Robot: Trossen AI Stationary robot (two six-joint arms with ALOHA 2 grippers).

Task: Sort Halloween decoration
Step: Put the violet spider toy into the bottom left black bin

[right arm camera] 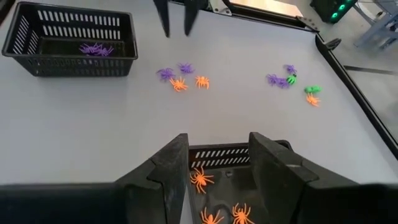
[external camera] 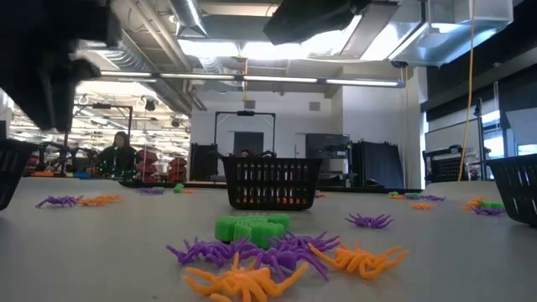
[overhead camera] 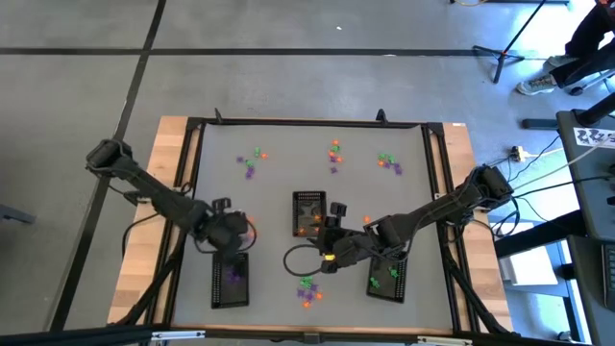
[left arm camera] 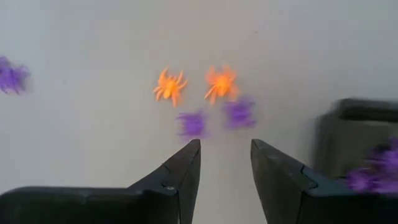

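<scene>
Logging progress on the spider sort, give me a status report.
Left claw open, empty, over loose spiders. Right claw open above centre tray holding orange spiders. Nothing in the way.

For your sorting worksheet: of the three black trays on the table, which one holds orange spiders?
The middle tray, under the right gripper, holds orange spiders. The left tray holds purple ones; the right tray holds green.

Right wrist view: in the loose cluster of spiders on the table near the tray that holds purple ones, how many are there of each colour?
Orange spiders: 2
Purple spiders: 2
Total: 4
</scene>
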